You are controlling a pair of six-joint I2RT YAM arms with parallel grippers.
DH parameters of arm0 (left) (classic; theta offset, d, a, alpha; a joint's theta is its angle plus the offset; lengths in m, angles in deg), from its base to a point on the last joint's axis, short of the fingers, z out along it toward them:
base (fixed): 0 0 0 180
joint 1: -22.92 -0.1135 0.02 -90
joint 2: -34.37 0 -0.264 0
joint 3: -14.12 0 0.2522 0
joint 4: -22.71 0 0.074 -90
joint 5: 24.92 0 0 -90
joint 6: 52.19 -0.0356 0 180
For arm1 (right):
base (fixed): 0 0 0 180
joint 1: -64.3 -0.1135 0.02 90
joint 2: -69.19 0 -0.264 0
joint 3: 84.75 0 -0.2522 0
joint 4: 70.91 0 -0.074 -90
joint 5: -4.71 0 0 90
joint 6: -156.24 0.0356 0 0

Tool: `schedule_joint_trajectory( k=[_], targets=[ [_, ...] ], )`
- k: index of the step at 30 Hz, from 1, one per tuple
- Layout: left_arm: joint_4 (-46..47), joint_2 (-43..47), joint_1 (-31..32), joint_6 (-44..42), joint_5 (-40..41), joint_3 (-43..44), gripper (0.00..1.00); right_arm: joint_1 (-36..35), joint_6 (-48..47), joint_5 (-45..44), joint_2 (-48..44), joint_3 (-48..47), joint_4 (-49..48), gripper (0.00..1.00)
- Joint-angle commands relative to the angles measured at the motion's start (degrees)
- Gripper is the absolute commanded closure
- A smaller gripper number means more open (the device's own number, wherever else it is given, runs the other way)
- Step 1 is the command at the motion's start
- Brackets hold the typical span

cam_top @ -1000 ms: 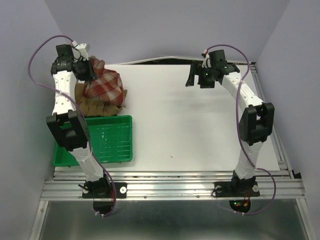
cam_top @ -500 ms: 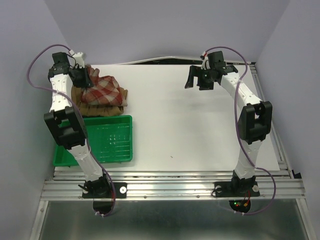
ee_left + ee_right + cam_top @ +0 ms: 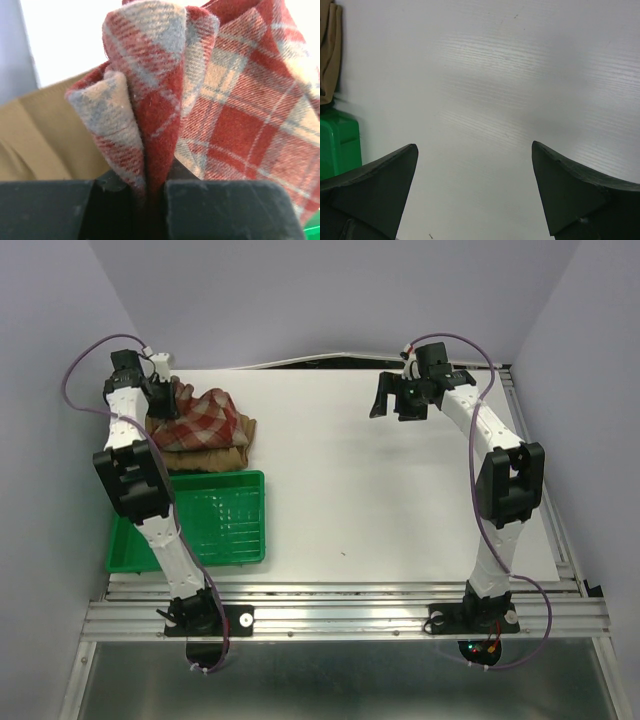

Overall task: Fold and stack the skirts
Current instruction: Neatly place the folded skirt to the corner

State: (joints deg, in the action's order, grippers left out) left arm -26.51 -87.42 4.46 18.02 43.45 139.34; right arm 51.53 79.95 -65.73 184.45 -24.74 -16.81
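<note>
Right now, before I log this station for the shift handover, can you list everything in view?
plaid skirt: one, red and cream, bunched on top of the tan cloth, far left of the table
tan-brown skirts: number unclear, tan, under the plaid skirt, just beyond the tray
tray: one, green, ribbed, near left of the table
table: one, white
rail: one, silver metal, near edge, carrying both arm bases
left arm: one, white and black, reaching to the far left, jaws shut on a fold of the plaid skirt
right arm: one, white and black, jaws open over the far right of the table
</note>
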Motion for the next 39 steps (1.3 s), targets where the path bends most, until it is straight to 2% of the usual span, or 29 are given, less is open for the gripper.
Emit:
schedule_joint_trajectory(
  k=[1, 6, 7, 8, 9, 12, 13, 19, 24, 27, 31, 37, 39],
  targets=[
    [2.5, 2.4, -0.5, -4.4, 2.4, 2.3, 0.79, 0.2, -0.6, 0.8, -0.4, -0.4, -0.2, 0.0],
    [3.1, 4.5, -0.5, -6.6, 3.9, -0.4, 0.63, 0.2, -1.1, 0.9, -0.6, -0.3, 0.2, 0.0],
    [3.0, 4.8, -0.5, -6.9, 4.3, -0.6, 0.57, 0.2, -1.1, 0.8, -0.6, -0.3, 0.2, 0.0],
    [2.8, 5.2, -0.5, -7.5, 4.7, -0.7, 0.55, 0.2, -1.1, 0.8, -0.7, -0.2, 0.2, 0.0],
    [2.8, 6.0, -0.6, -7.9, 5.5, -0.8, 0.47, 0.2, -1.2, 0.8, -0.8, -0.1, 0.3, 0.0],
    [2.6, 7.7, -0.7, -8.0, 6.8, -0.3, 0.44, 0.2, -1.3, 0.8, -1.3, 0.2, 0.3, 0.0],
    [2.6, 8.2, -0.9, -8.1, 7.1, 0.3, 0.29, 0.2, -1.5, 0.8, -1.4, 0.2, 0.2, 0.0],
    [3.2, 13.9, -0.6, -6.5, 7.7, 3.3, 0.27, 0.2, -2.6, 0.5, -2.4, 1.6, 0.3, 0.0],
    [-0.4, 16.2, 3.6, -10.5, 7.4, 3.6, 0.27, 0.2, -3.7, -0.6, -3.4, 3.2, 0.1, 0.0],
    [-1.7, 15.8, 6.0, -9.8, 7.5, 2.5, 0.28, 0.2, -4.0, -0.8, -3.6, 3.9, 0.2, 0.0],
    [-3.1, 15.7, 6.7, -7.0, 3.6, -1.8, 0.28, 0.2, -4.4, -1.1, -4.5, 5.1, 0.2, 0.0],
    [-2.8, 19.2, 13.6, -14.6, 6.7, -14.8, 0.28, 0.2, -4.7, -1.0, -4.7, 6.4, 0.1, 0.0],
    [-3.1, 19.1, 14.5, -17.1, 7.4, -16.7, 0.28, 0.2, -4.7, -0.7, -4.8, 6.5, 0.3, 0.0]
  ],
)
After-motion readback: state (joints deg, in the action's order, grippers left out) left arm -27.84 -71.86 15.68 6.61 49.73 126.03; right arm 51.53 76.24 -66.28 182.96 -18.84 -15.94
